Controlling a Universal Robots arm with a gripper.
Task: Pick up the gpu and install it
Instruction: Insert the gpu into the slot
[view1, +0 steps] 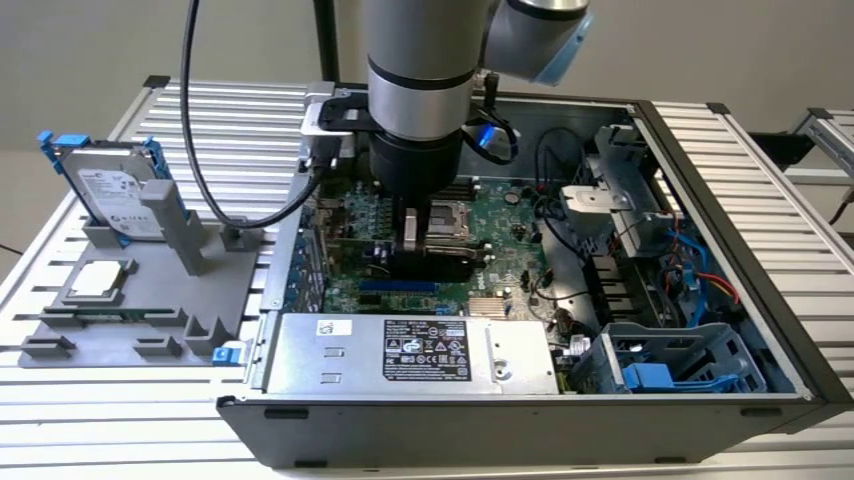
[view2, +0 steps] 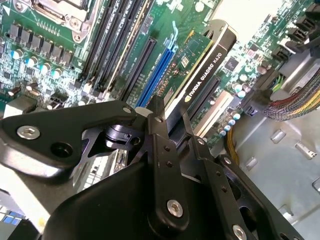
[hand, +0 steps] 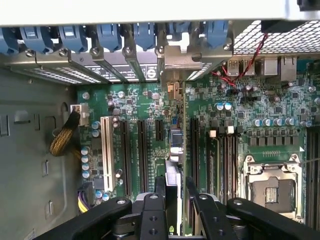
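While the arm reaches down into the open computer case (view1: 747, 330), its gripper (view2: 172, 117) is clamped on the gpu (view2: 202, 65). Held edge-on between the fingers, the card stands just beyond their tips over the motherboard (hand: 130, 100) slots.

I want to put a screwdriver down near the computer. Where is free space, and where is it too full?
Free: the slatted table along the case on the exterior view's right, and the strip in front of the gray holder. Crowded: the holder carries a hard drive, and inside the case the gripper holds the gpu over the board's slots.
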